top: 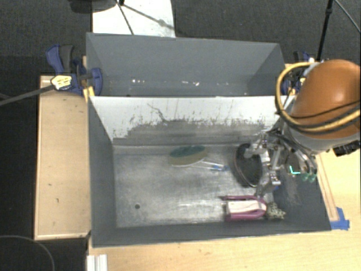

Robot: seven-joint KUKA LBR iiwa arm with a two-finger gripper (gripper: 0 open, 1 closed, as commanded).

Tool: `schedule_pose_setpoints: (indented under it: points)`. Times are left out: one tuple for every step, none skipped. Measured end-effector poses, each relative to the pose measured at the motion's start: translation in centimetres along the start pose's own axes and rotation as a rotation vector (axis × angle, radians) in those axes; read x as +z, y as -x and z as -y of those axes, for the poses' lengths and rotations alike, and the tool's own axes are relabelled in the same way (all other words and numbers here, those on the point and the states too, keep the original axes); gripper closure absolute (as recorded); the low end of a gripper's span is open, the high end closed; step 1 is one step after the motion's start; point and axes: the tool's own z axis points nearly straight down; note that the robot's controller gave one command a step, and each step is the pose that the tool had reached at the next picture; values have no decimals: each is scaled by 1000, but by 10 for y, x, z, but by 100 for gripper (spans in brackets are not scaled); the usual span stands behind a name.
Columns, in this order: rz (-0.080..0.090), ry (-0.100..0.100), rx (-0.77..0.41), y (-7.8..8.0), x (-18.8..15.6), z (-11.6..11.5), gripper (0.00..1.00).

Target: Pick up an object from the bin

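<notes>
Arm point(324, 103) low at rt, beside black disc point(246, 165), near purple box point(245, 209)

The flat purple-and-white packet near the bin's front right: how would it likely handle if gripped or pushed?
The packet looks flat and oblong, so it would probably slide, not roll. Lying low on the bin floor, its edges may be hard to grip.

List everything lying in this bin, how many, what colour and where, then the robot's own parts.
bin: one, grey metal, middle of the view
brush: one, teal head with a clear handle, mid-floor near the back wall
round thing: one, black, right side of the floor
packet: one, purple and white, front right, lying flat
small lump: one, greenish, just right of the packet
arm: one, orange cover with cables, reaching in from the right
</notes>
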Motion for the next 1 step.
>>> schedule_pose_setpoints:
  points:
    - [19, -1, -127, 64, 162, 39, 0]
